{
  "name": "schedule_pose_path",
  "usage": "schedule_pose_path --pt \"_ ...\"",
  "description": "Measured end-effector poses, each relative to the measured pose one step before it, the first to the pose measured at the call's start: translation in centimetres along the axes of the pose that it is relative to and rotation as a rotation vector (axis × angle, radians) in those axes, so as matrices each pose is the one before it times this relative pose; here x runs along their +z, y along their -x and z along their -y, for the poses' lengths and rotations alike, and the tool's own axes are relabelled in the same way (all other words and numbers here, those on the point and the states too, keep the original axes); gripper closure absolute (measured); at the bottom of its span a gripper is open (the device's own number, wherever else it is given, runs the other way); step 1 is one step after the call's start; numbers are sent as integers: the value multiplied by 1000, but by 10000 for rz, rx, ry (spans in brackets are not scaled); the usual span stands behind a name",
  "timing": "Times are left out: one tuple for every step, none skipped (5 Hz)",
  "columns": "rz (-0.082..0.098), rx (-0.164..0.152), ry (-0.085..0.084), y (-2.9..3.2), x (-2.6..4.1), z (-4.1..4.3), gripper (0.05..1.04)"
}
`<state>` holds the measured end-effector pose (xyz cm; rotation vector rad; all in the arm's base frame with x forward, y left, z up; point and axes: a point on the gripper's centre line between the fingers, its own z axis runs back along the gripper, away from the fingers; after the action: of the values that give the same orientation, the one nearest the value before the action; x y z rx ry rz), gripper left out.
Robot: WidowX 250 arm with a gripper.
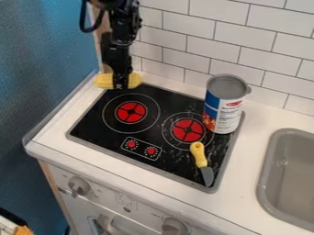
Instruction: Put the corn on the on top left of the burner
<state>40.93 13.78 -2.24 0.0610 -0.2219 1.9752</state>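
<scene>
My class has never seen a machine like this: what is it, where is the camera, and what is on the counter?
The machine is one black robot arm ending in a gripper. A single fixed camera looks down at a slant on a toy kitchen. The gripper is at the yellow corn, by the stove top's far left corner, and hides its middle; whether it holds the corn I cannot tell. A can stands upright at the far right, and a yellow-handled knife lies nearer us. Right of the stove is a sink.
</scene>
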Motion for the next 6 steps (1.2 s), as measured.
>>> schedule_pose_path --pt "-16 -200 -211 367 -896 601 442" --pt "4 -53 -153 218 -298 107 369" --pt "10 -35 -170 76 526 63 109" --pt "-3 23 -48 12 -33 -57 79" --pt "-16 -60 56 342 85 27 83" --pt "-217 -198 -304 578 183 -516 83"
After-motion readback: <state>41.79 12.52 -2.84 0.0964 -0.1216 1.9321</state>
